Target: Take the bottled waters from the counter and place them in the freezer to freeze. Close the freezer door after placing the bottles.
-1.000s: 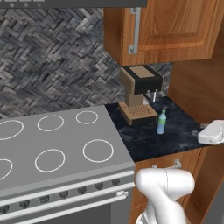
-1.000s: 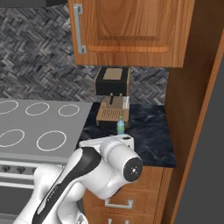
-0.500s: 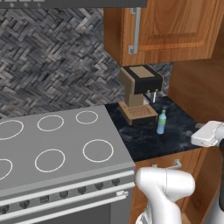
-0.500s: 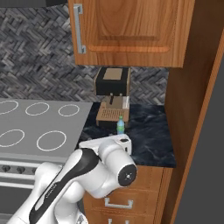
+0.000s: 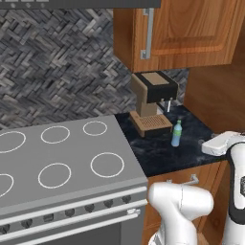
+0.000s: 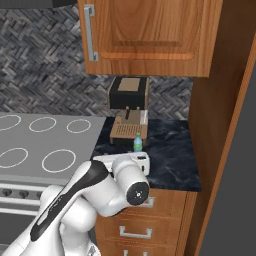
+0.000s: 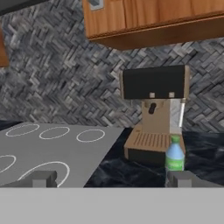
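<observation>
One bluish-green bottle (image 5: 176,133) with a green cap is seen upright on the black counter (image 5: 162,150), just beside a brown coffee machine (image 5: 152,103). Its content cannot be told. The gripper (image 7: 113,179) is held with fingers wide apart and nothing between them, before the bottle. Four white rings are fully seen on the stovetop (image 5: 67,162).

one green-capped bottle (image 5: 176,133) stands on the counter (image 5: 162,153), with one coffee machine (image 5: 152,103). one wooden wall cupboard (image 5: 182,31) with one silver handle (image 5: 146,32) hangs above. the stovetop (image 5: 62,160) shows six white rings.
</observation>
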Tool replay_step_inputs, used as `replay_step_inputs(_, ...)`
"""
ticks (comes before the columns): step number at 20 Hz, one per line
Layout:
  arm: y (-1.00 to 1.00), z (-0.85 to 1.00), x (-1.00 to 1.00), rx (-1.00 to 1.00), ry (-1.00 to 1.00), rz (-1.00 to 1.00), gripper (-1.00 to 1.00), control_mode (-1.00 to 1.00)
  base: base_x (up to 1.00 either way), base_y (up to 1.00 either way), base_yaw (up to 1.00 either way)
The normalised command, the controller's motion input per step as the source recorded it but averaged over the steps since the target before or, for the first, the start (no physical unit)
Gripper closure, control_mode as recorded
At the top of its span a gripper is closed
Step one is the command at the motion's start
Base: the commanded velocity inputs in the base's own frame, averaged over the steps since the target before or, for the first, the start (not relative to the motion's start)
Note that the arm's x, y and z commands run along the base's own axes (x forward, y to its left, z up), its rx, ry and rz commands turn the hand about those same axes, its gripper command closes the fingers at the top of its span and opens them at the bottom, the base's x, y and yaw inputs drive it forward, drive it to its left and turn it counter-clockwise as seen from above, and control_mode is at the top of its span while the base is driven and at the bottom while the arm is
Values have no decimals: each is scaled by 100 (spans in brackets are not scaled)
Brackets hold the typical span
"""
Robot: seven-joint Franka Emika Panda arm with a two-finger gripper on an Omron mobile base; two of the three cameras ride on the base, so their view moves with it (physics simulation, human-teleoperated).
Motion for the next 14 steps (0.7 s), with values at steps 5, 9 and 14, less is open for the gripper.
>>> replay_step_inputs(5, -18, -30, 26, 0, -6, -16, -100, -100, 0, 0, 0)
replay_step_inputs(9, -14, -35, 16, 0, -10, -8, -100, -100, 0, 0, 0)
replay_step_inputs(14, -14, -46, 27, 0, -3, 1, -100, -100, 0, 0, 0)
